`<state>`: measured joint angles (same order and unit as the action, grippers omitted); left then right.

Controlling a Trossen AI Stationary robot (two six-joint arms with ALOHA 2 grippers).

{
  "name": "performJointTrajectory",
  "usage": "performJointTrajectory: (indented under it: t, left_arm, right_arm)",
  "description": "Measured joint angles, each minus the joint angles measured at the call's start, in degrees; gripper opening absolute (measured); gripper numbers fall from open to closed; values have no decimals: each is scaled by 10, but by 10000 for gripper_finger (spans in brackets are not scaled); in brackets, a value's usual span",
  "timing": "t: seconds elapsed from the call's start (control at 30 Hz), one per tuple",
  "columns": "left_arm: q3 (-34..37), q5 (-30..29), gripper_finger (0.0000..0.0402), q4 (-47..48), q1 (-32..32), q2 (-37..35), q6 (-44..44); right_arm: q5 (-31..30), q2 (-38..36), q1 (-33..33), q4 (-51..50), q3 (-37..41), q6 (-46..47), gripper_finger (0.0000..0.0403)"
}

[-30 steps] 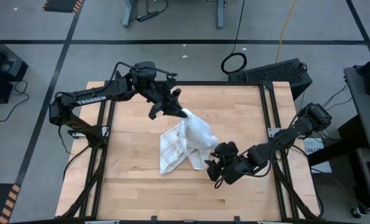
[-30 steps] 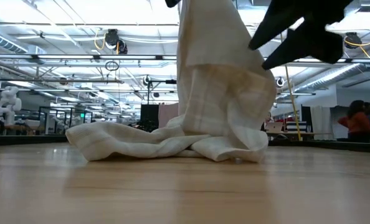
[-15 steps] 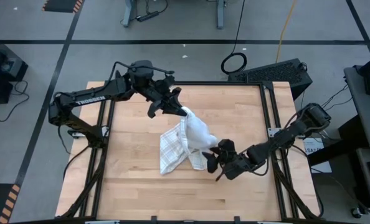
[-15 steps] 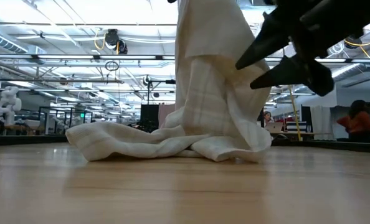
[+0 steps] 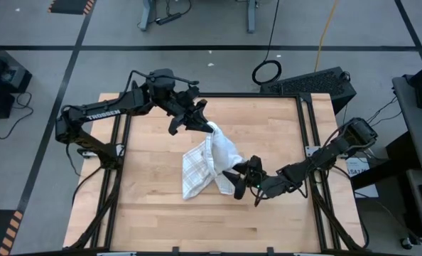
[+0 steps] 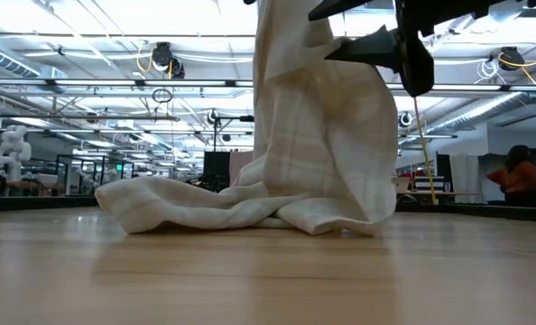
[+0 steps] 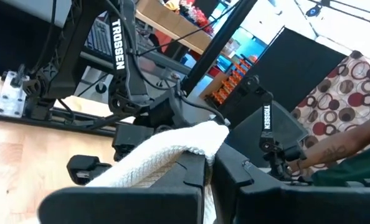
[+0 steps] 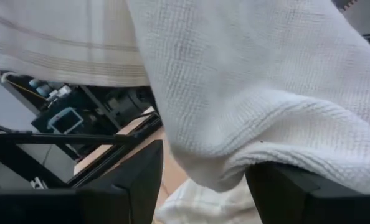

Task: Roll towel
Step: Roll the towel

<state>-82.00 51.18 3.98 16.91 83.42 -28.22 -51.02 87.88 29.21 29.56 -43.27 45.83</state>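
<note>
The white towel [image 5: 209, 158] with its faint grid check hangs from my left gripper [image 5: 207, 128], which is shut on its top above the table's far middle. The towel's lower part [image 6: 205, 203] lies crumpled on the wooden table [image 5: 154, 220]. My right gripper [image 5: 232, 176] is open, held level at the hanging cloth's right side. In the low view its two fingers [image 6: 376, 47] reach in on either side of the towel's upper edge. In the right wrist view a rounded fold [image 8: 235, 143] sits between the fingers. My left gripper pinches the towel's bunched upper end [image 7: 194, 142] between its two fingers, which lie level and come from the table's far left. The cloth hangs slack below them, its lower part resting on the table. My right gripper's open fingers flank the hanging fold [image 8: 228, 177]; whether they touch it I cannot tell.
Dark frame rails [image 5: 307, 142] run along the table's sides. Bare wood lies on the near side and to the left of the towel. A person [image 6: 519, 176] stands in the room beyond the table, and a person's arm [image 7: 334, 152] shows past the near right side.
My right gripper has risen and gone toward the table's left and far side, up to the hanging towel. It has tipped from slanting downward to level, so its open fingers now stand around the cloth's right edge. The towel has kept its place.
</note>
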Motion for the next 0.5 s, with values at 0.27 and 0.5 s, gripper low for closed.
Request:
performJointTrajectory:
  t: [0.27,0.5]
  left_arm:
    - [0,0,11,18,0,0,9]
    - [0,14,11,104,10,0,47]
  right_arm:
    - [2,-3,0,3,0,16,98]
    - [33,-33,0,24,0,34,12]
